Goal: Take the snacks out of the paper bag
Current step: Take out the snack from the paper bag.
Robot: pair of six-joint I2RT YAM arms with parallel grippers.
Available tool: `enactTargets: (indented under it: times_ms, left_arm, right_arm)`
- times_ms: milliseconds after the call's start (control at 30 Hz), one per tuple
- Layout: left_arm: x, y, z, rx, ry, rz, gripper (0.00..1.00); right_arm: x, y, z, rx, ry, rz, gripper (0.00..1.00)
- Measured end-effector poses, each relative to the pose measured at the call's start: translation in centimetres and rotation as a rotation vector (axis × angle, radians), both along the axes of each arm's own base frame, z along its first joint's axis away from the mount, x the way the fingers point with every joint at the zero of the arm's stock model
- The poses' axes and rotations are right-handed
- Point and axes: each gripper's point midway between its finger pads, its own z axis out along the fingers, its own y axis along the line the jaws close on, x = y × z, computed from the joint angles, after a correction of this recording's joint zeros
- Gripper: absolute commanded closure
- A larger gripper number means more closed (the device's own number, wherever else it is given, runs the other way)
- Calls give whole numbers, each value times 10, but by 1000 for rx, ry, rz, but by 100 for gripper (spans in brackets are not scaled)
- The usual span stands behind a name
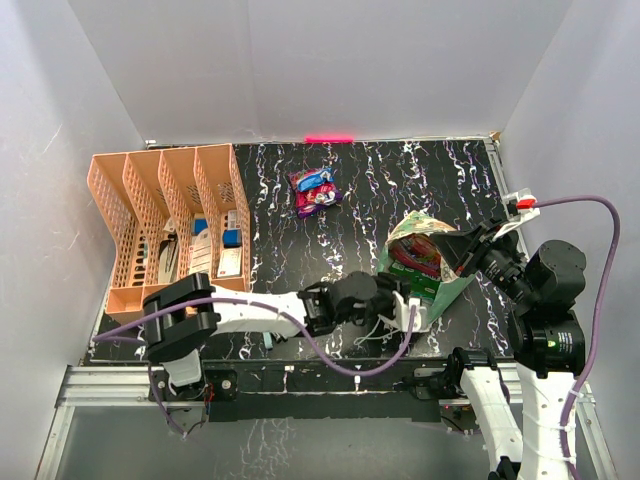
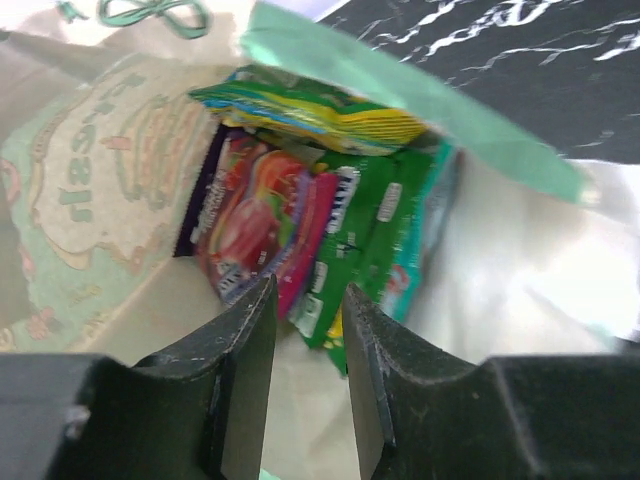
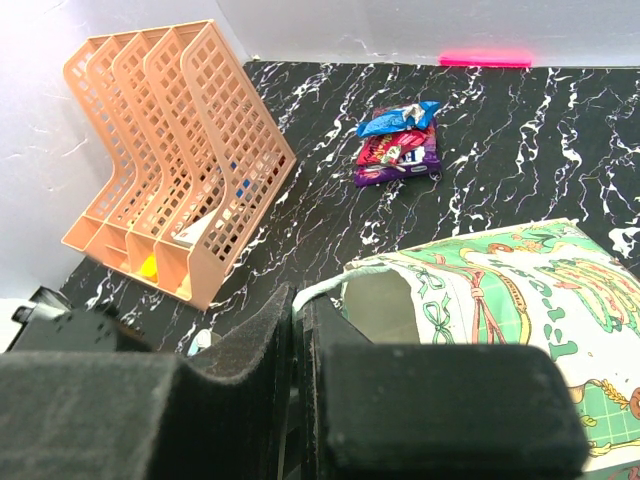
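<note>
The paper bag (image 1: 428, 262) lies right of centre, cream with green print, its mouth held open. My right gripper (image 1: 474, 246) is shut on the bag's pale green rim (image 3: 345, 282), jaws pressed together (image 3: 300, 305). My left gripper (image 1: 404, 302) is at the bag's mouth and is open and empty (image 2: 308, 312). In the left wrist view several snacks lie inside just beyond the fingertips: a red and purple packet (image 2: 248, 222), a green one (image 2: 362, 232), a yellow-green one (image 2: 322, 112) and a teal one (image 2: 432, 225). Two more packets, blue and purple (image 1: 314, 191), lie on the table behind; they also show in the right wrist view (image 3: 400, 150).
An orange slotted tray (image 1: 160, 225) with small items stands at the left; it also shows in the right wrist view (image 3: 175, 140). The black marbled table (image 1: 400, 180) is walled in white. A pink strip (image 1: 329, 138) marks the back edge.
</note>
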Motion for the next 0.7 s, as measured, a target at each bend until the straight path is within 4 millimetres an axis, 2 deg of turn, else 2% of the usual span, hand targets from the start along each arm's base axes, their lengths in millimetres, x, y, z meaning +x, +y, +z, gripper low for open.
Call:
enactTargets:
  times_ms: [100, 200, 400, 500, 600, 700]
  left_arm:
    - [27, -10, 2, 4, -23, -5, 67]
    - [45, -14, -11, 44, -52, -5, 67]
    - [54, -26, -47, 131, -117, -41, 70]
    - [59, -29, -59, 155, -137, -45, 72]
    - [70, -26, -61, 169, -155, -29, 76]
    - [84, -25, -53, 160, -177, -1, 77]
  right_arm:
    - [0, 0, 0, 0, 0, 0, 93]
    - [0, 0, 0, 1, 0, 0, 93]
    - [-1, 1, 1, 12, 5, 3, 93]
    - [-1, 1, 1, 17, 9, 2, 93]
    - [-1, 1, 1, 18, 9, 2, 93]
    - [-1, 1, 1, 19, 10, 2, 93]
